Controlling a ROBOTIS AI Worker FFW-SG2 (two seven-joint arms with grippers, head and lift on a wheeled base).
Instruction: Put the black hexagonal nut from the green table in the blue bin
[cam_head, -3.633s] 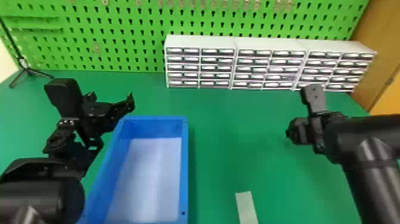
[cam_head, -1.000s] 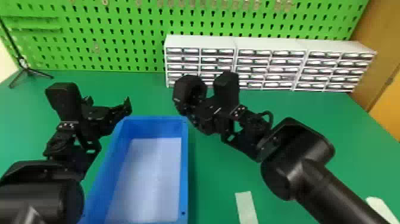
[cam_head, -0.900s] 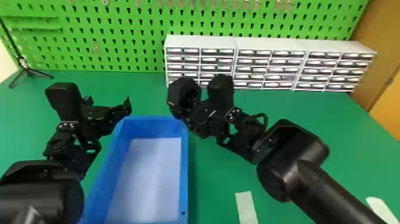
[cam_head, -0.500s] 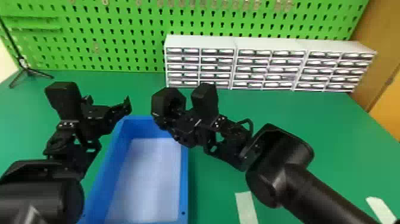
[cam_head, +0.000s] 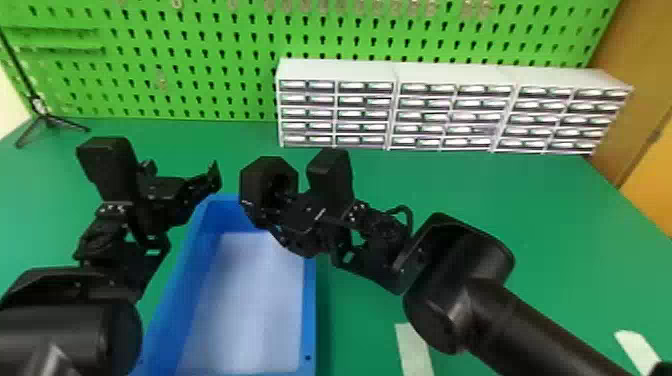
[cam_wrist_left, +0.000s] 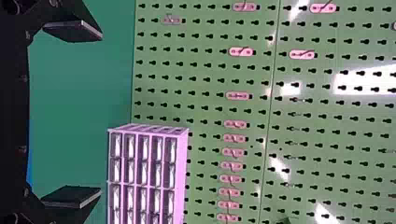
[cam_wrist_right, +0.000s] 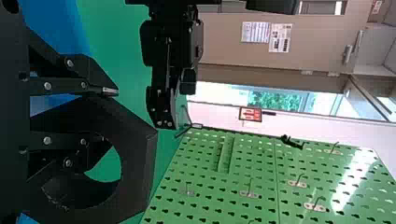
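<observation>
One gap away from the left gripper (cam_head: 182, 172), spread wide at the blue bin (cam_head: 310, 310)'s eleven o'clock, pinched the black hexagonal nut (cam_head: 254, 182) by its wall in the right gripper (cam_head: 281, 192), across the far edge near twelve o'clock.

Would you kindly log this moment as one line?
right pincer: gripping black hexagonal nut | nut: aloft at blue bin's far end | left pincer: open, empty
</observation>
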